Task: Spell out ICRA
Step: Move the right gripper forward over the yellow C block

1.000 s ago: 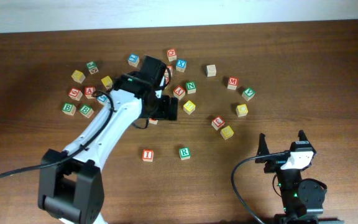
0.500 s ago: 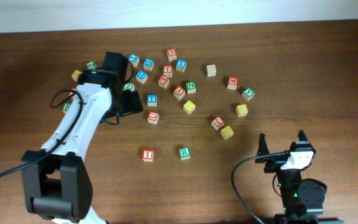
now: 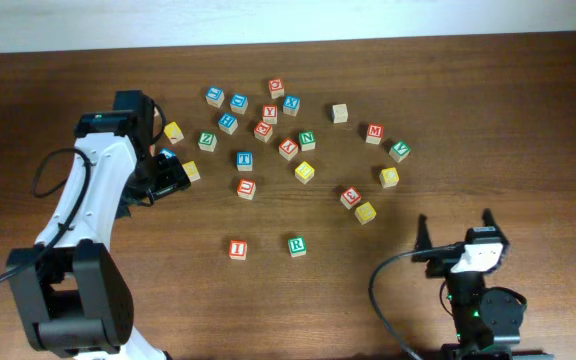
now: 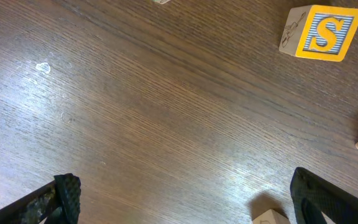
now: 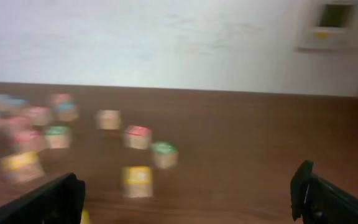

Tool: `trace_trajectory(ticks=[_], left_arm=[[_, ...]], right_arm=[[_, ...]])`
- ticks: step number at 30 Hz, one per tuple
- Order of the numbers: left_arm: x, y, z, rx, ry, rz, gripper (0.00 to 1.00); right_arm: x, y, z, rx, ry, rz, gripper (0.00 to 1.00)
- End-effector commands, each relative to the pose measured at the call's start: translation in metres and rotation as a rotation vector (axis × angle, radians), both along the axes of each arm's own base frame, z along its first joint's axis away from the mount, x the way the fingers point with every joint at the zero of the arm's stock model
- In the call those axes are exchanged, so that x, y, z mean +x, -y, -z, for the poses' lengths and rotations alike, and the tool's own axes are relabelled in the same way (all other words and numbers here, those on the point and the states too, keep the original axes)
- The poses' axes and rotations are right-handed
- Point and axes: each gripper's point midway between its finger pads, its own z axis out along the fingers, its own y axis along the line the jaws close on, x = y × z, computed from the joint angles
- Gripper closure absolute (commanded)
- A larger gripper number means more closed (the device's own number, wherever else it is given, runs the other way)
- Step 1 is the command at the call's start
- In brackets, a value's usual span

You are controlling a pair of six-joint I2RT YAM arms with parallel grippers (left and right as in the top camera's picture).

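Observation:
Lettered wooden blocks lie scattered on the brown table. A red I block [image 3: 237, 248] and a green R block [image 3: 296, 245] sit side by side, apart, near the front centre. I cannot read a C or an A block. My left gripper [image 3: 163, 178] is open and empty, low over the table's left side; in the left wrist view [image 4: 185, 186] only bare wood and a block's corner lie between its fingers. A yellow S block [image 4: 321, 32] lies ahead of it. My right gripper [image 3: 455, 232] is open and empty at the front right, also in the right wrist view [image 5: 188, 186].
The main cluster spreads across the back centre, including a blue T block [image 3: 244, 160], a red U block [image 3: 246, 188], a green N block [image 3: 307, 140], a red M block [image 3: 374, 132] and a yellow block [image 3: 366, 212]. A plain block corner [image 4: 269, 218] sits by my left gripper's right finger.
My left arm has swung left, from over the central cluster to the table's left side, uncovering the centre blocks and hiding the far-left ones. The right arm has not moved.

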Motion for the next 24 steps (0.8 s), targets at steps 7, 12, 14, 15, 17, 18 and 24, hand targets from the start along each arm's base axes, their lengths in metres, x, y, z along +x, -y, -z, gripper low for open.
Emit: trace_trajectory(ticks=[7, 12, 14, 15, 17, 18, 24], left_arm=[[-0.001, -0.003, 0.002, 0.014, -0.009, -0.015, 0.01], [-0.001, -0.003, 0.002, 0.014, -0.009, -0.015, 0.01], [-0.001, -0.003, 0.002, 0.014, -0.009, -0.015, 0.01], [-0.001, -0.003, 0.002, 0.014, -0.009, -0.015, 0.01], [-0.001, -0.003, 0.002, 0.014, -0.009, -0.015, 0.01], [-0.001, -0.003, 0.002, 0.014, -0.009, -0.015, 0.01], [-0.001, -0.003, 0.002, 0.014, -0.009, -0.015, 0.01]], right_arm=[[-0.059, -0.114, -0.073, 0.203, 0.215, -0.766, 0.02], [-0.094, -0.086, -0.188, 0.167, 0.687, -0.622, 0.02], [-0.102, -0.076, -0.223, 0.109, 0.753, -0.538, 0.02], [-0.102, -0.076, -0.237, 0.043, 0.756, -0.51, 0.02], [-0.089, -0.075, -0.264, -0.071, 0.667, -0.458, 0.02], [-0.083, -0.075, -0.271, -0.093, 0.628, -0.448, 0.02], [0.025, -0.07, -0.279, -0.049, 0.007, -0.442, 0.02]])
